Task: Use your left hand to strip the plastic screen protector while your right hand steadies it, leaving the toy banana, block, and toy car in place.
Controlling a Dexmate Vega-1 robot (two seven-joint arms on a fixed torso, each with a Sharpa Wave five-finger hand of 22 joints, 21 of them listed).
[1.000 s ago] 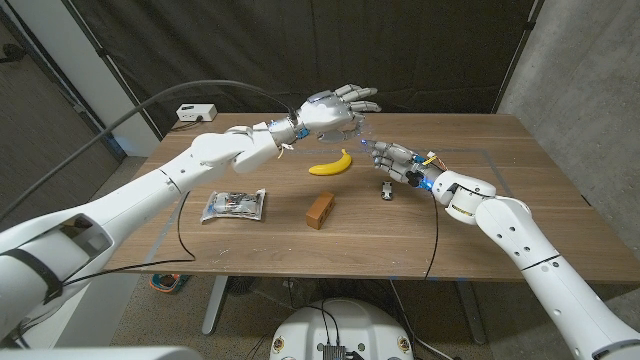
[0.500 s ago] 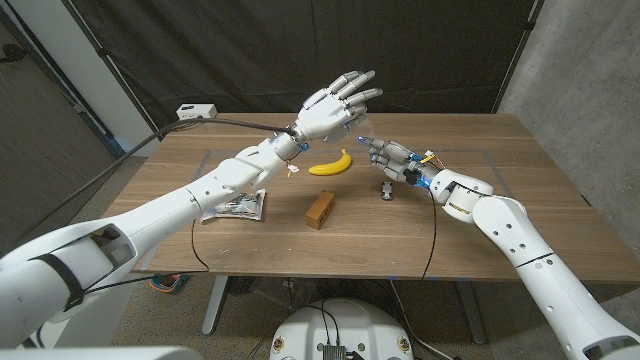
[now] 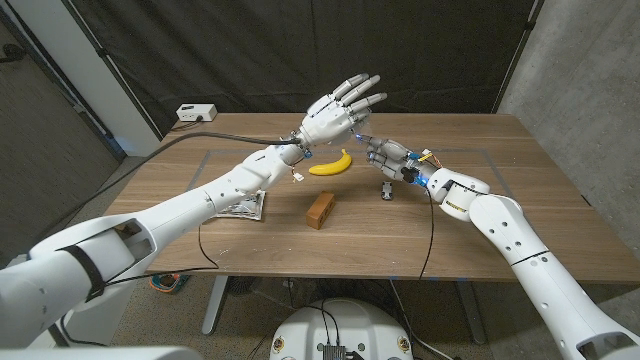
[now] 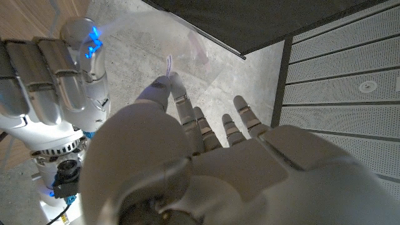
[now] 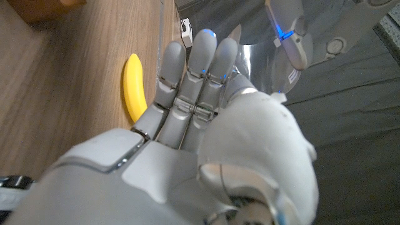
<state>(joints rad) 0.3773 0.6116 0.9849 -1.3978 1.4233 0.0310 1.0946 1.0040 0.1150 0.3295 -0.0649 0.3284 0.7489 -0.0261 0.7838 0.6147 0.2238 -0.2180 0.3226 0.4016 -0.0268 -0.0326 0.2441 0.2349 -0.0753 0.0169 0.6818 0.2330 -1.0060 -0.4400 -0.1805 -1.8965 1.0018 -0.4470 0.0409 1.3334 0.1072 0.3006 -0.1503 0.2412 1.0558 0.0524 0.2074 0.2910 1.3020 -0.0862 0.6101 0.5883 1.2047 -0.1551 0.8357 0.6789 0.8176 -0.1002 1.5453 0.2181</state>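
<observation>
Film: the clear plastic screen protector (image 4: 178, 47) shows in the left wrist view as a faint transparent sheet with a small white tab, lying against the fingertips (image 4: 164, 87) of the left hand (image 3: 340, 108). In the head view it is too faint to trace; it sits in the air between the two hands, above the far centre of the wooden table (image 3: 500, 240).

Left hand: raised above the table, fingers extended and fanned toward 1 o'clock. Whether the thumb and a finger pinch the film cannot be told.

Right hand (image 3: 390, 158): just beside the left hand, at its 4 o'clock, fingers curled in together. The right wrist view shows clear sheet (image 5: 256, 69) beyond its fingers (image 5: 200, 62); whether they grip it cannot be told.

Surrounding items:
- Yellow toy banana (image 3: 332, 164): on the table below the hands.
- Brown rectangular block (image 3: 320, 209): at 6 o'clock from the banana, apart from it.
- Small dark toy car (image 3: 386, 189): at 3 o'clock from the block, under the right hand.
- Silver foil packet (image 3: 240, 206): at 9 o'clock from the block, partly under the left forearm.
- White box (image 3: 196, 112): at the table's far left corner.
</observation>
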